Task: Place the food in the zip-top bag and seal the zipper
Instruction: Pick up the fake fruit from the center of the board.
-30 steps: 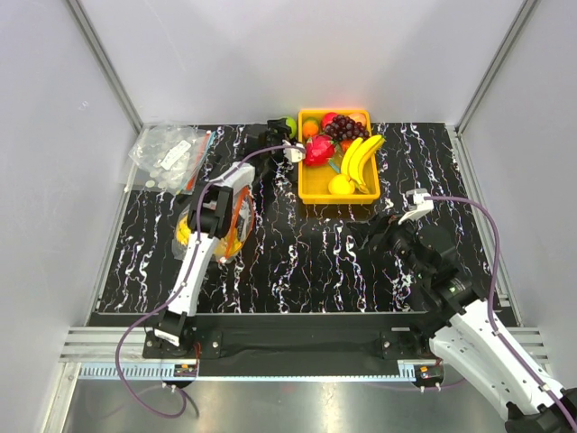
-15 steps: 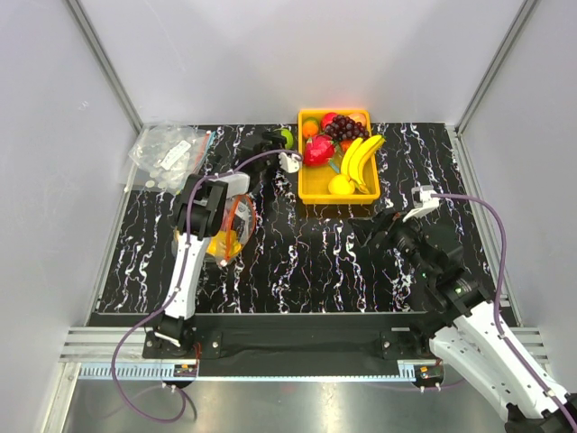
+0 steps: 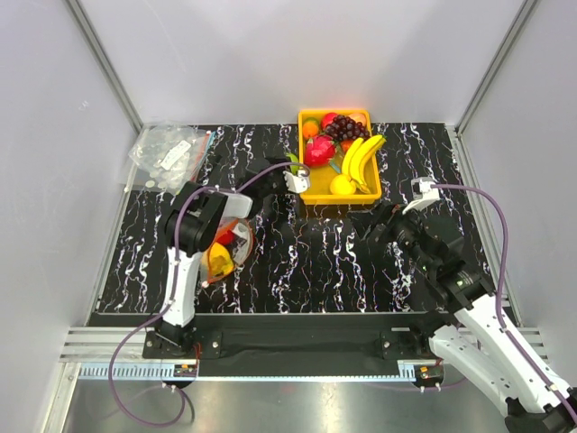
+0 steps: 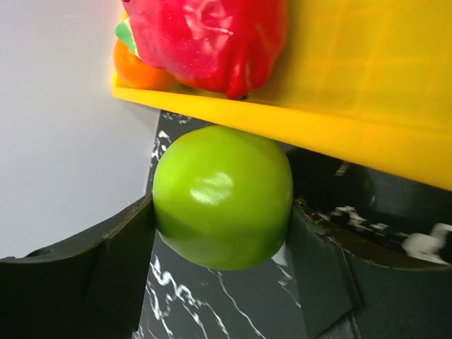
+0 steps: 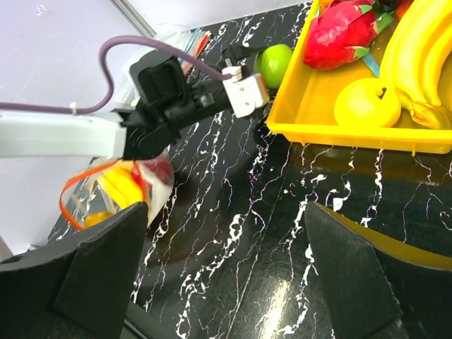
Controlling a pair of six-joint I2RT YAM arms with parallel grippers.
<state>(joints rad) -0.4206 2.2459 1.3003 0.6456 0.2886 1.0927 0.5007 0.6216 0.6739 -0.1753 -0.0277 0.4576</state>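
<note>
Green apple (image 4: 222, 196) clasped in left hand (image 3: 287, 173); zip-top bag (image 3: 227, 249) well apart toward its base; right hand (image 3: 372, 224) agape.

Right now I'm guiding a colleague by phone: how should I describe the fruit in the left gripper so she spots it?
Find the yellow tray at the back of the black marbled table. Just outside its left wall, the left gripper clamps a round apple. It is smooth and bright green, unlike the red dragon fruit, lemon and bananas inside the tray.

Left gripper (image 5: 267, 62) has the green apple (image 5: 275, 67) pinched just beside the yellow tray (image 5: 339, 135). Zip-top bag (image 5: 131, 187) sits lower left, food inside.
</note>
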